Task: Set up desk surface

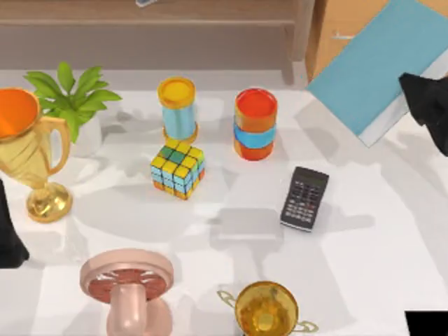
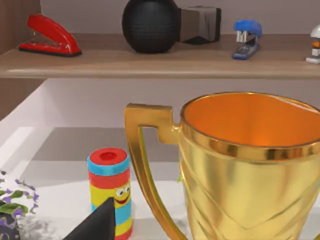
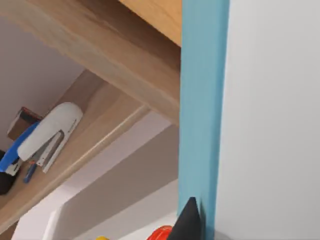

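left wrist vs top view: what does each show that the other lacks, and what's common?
Left wrist alone: a red stapler, a black speaker and a blue stapler on the brown shelf.

Top alone: the Rubik's cube, calculator, blue book, potted plant, pink dumbbell and a second small gold trophy.

Both: the large gold trophy with its orange inside, and the white desk surface.

desk surface (image 1: 392, 238): smooth glossy white | trophy (image 2: 255, 165): glossy gold metal | shelf (image 2: 150, 62): brown wood
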Controlling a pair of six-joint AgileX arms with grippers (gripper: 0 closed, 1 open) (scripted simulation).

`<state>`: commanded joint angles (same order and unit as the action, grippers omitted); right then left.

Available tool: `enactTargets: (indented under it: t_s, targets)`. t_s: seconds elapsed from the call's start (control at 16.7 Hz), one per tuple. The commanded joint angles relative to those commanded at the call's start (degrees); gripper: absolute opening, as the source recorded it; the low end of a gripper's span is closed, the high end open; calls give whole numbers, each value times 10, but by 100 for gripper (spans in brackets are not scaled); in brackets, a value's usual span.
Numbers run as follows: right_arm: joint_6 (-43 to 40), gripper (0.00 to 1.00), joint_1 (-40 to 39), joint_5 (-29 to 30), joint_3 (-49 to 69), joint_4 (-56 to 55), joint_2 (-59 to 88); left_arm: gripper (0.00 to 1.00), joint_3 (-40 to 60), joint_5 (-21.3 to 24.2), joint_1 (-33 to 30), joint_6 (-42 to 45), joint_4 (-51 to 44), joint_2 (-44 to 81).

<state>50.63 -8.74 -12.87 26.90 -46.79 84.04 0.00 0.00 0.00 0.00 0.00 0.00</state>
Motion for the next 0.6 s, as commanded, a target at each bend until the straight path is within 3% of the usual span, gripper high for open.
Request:
enactTargets:
  t_s: [0.3,0.6]
  targets:
    - [152,0,168,-62,11,28,31,100,0,0,0,0,0,0]
    - [259,0,315,-99,97,51,103,100,0,0,0,0,0,0]
